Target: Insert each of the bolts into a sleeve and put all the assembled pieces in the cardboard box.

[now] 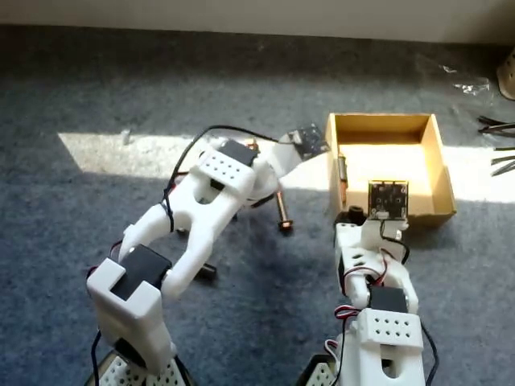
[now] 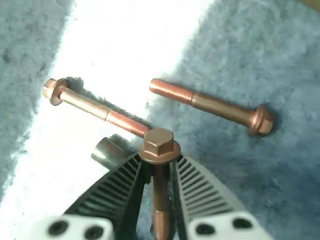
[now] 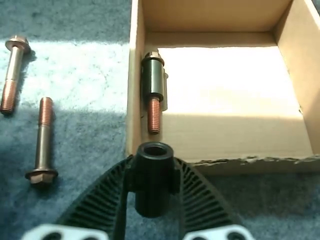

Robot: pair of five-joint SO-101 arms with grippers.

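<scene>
Left gripper [image 2: 159, 159]: clenched on a bolt [image 2: 159, 146].
Right gripper [image 3: 153, 162]: grasping a sleeve [image 3: 152, 177], box [image 3: 134, 75] at 12 o'clock (one assembled piece [image 3: 152, 85] inside).

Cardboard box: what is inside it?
One bolt inside a dark sleeve, lying along a side wall of the cardboard box. The floor strip behind its near wall is hidden.

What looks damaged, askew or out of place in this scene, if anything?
Only the cardboard box: its rim facing the arms is ragged, as if torn. The assembled piece lies inside along a wall, and two loose bolts lie on the carpet.
</scene>
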